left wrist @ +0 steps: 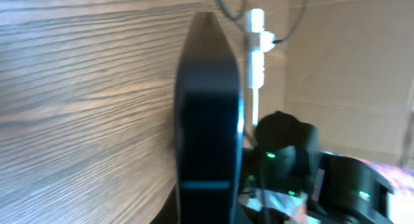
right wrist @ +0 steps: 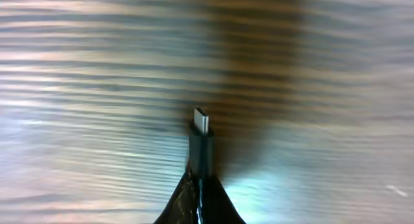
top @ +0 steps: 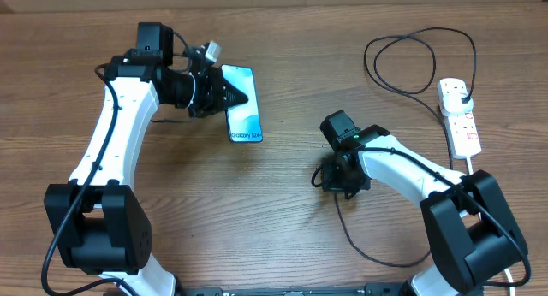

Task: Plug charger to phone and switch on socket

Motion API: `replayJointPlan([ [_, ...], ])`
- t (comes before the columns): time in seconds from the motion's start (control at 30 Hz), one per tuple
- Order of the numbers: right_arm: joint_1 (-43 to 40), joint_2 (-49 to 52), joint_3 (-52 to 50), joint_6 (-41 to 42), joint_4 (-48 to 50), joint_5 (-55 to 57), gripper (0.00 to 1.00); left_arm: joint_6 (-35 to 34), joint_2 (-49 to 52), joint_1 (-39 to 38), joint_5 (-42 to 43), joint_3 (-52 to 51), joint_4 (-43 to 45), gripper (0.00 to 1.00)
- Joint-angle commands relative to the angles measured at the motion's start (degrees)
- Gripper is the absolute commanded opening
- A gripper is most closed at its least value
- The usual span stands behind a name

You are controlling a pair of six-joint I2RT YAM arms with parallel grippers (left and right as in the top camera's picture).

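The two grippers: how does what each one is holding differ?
The left gripper has its jaws shut on the phone, a flat slab with a blue-white screen. The right gripper has its jaws shut on the charger, a thin black cable, just behind its small metal tip. The left gripper reaches sideways over the phone's far end, while the right gripper points down at the table. Both are shut, each on one item.

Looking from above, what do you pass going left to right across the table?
white left arm → slim phone with blue-white screen → right gripper holding the thin black charger cable → white oblong power strip
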Motion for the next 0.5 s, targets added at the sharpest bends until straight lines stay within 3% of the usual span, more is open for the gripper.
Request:
replayJointPlan([
  [0.0, 0.2, -3.8, -1.4, -7.9, 2.6, -13.2, 0.04, 0.0, -2.1, 0.4, 12.7, -0.3, 1.8, 0.04],
  [0.33, -2.0, -23.1, -1.4, -14.0, 4.7, -36.3, 0.04, 6.7, -2.1, 1.8, 36.6, -0.3, 5.8, 0.04],
  [0.47, -2.1, -26.0, -1.4, -14.1, 9.6, -47.6, 0.04, 6.7, -2.1, 1.7, 36.5, -0.3, 5.9, 0.04],
])
